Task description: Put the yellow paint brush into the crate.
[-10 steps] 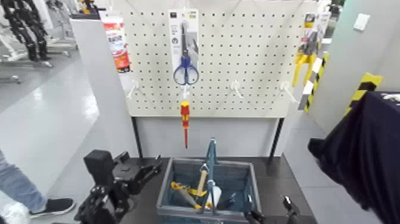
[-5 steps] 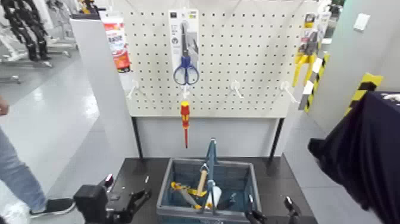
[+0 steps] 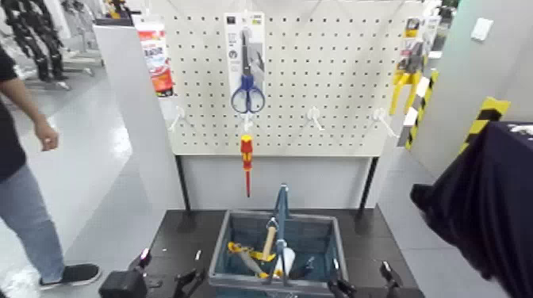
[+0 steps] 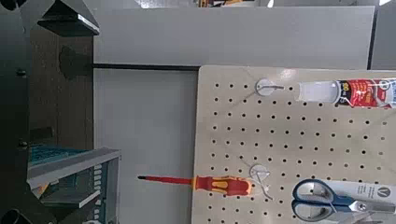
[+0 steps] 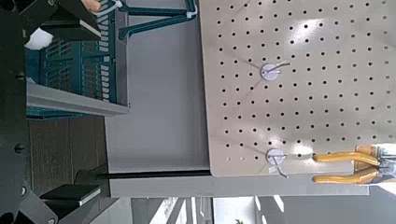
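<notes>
The grey-blue crate [image 3: 337, 238] with its tall centre handle stands on the dark table below the pegboard. The yellow paint brush [image 3: 239, 253], yellow band and grey handle, lies inside the crate's left half among other tools. My left gripper [image 3: 168, 272] is low at the table's front left, open and empty, left of the crate. My right gripper [image 3: 360, 278] is low at the front right, open and empty. In the left wrist view the open left gripper [image 4: 47, 112] has nothing in it, and the crate [image 4: 70, 168] shows. The right wrist view shows the open right gripper [image 5: 47, 112] and the crate [image 5: 70, 98].
The pegboard [image 3: 333, 71] holds blue scissors [image 3: 247, 93], a red-and-yellow screwdriver [image 3: 247, 158], a glue tube [image 3: 155, 55] and yellow pliers [image 3: 406, 79]. A person [image 3: 20, 166] stands at the left. A dark cloth [image 3: 484, 206] is at the right.
My left arm has moved from beside the crate to the table's front edge. A person has come further into view at the left. The right gripper has hardly moved.
</notes>
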`<state>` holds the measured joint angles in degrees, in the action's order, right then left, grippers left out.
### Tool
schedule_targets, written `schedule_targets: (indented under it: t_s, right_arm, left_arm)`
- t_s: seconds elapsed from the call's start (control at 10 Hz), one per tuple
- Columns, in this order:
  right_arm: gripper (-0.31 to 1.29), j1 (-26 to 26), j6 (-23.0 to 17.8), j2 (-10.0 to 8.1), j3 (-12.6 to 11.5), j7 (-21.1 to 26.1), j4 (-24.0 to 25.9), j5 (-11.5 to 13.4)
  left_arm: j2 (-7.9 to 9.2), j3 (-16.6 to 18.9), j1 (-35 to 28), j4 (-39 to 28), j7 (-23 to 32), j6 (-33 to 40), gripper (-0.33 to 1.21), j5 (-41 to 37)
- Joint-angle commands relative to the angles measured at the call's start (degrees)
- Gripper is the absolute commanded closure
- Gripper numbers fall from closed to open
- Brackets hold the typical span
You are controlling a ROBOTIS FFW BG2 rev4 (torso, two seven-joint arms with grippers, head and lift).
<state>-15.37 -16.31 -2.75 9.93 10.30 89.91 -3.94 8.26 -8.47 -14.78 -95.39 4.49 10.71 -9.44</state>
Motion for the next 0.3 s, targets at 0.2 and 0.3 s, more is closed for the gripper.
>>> schedule_targets:
  t_s: [0.2, 0.3]
  right_arm:
    - [0.14, 0.1, 0.3, 0.03, -0.1, 0.0, 0.1, 0.7]
    - [0.14, 0.1, 0.6, 0.03, -0.2, -0.2, 0.3, 0.8]
  left_arm:
    - [-0.09, -0.1, -0.5, -0.5, 0.0, 0.2, 0.09, 0.5]
    - [-0.09, -0.1, -0.4, -0.4, 0.0, 0.2, 0.09, 0.5]
